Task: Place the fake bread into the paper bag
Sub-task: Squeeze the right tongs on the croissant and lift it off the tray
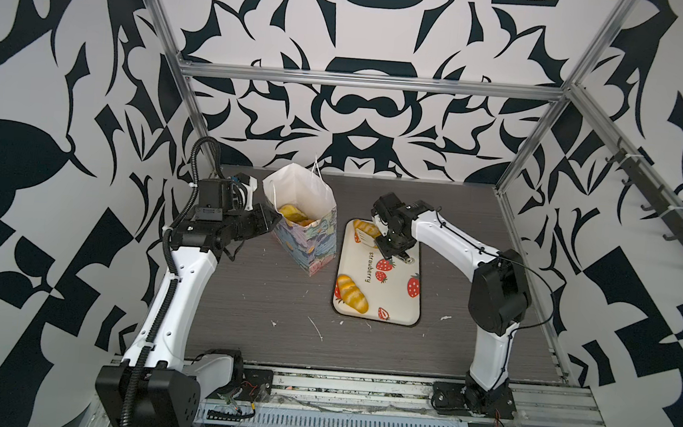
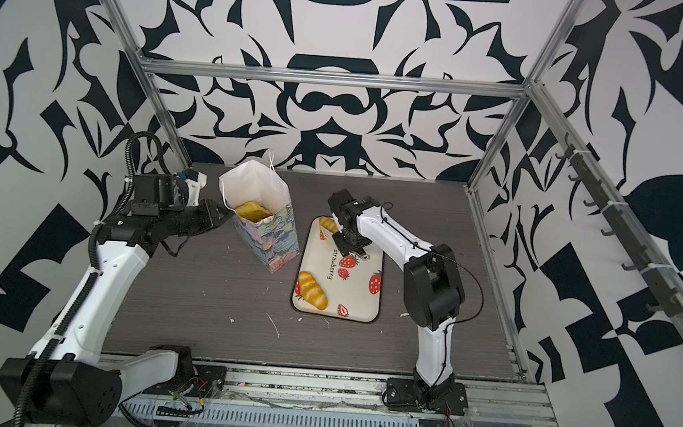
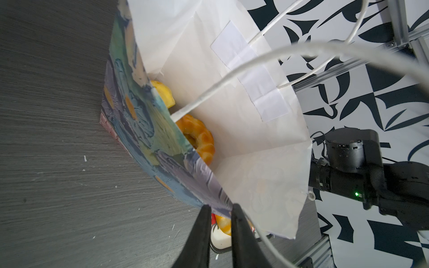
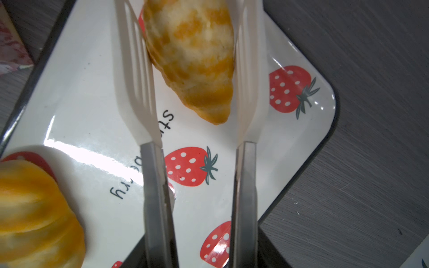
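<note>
Grey wood-grain table (image 1: 283, 301), black-and-white walls (image 1: 360, 111); left fingers (image 3: 199, 232) pinch paper bag (image 1: 308, 241), right fingers (image 1: 385, 245) grip tongs (image 4: 153, 185).

From here, the left arm (image 1: 184, 277) reaches forward, elbow bent, left gripper (image 3: 221, 207) pinched tight on the paper bag (image 1: 308, 241) rim. The right arm (image 1: 446, 235) arcs over (wrist tipped downward), right gripper (image 1: 387, 245) clasping tongs (image 4: 246, 185).

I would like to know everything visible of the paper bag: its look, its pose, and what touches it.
The paper bag stands upright and open on the dark table, beside the strawberry tray. Its outside shows a pastel blue, purple and green brushstroke print; the inside is plain white paper. Thin white cord handles are fixed at the rim. Fake bread, including a ring doughnut, lies inside. The left pincer is shut on its rim.
</note>
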`<state>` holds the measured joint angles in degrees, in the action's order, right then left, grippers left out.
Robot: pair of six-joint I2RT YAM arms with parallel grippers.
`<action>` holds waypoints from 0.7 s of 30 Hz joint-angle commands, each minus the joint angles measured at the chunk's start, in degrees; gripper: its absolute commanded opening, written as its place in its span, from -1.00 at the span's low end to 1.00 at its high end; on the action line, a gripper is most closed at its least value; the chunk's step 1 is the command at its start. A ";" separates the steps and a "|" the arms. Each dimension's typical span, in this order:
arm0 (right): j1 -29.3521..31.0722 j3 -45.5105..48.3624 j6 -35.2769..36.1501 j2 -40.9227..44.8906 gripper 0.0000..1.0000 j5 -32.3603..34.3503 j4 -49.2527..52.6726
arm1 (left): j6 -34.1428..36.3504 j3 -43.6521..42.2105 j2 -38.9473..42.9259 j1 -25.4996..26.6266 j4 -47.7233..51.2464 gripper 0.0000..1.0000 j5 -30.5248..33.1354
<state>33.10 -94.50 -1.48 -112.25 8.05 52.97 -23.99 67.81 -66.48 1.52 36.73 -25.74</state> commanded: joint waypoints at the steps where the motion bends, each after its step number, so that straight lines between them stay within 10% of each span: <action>1: 0.03 -2.17 0.33 0.19 0.03 -0.03 -0.12 | 0.41 -0.84 1.02 0.00 0.53 -0.60 -0.16; 21: 0.03 1.91 -1.43 6.85 -0.32 -0.85 -1.30 | 0.50 -0.76 0.83 -0.02 0.38 -0.60 -0.34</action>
<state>33.10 -93.06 -1.72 -110.96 7.33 52.40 -23.97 67.81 -66.48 1.52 36.73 -25.74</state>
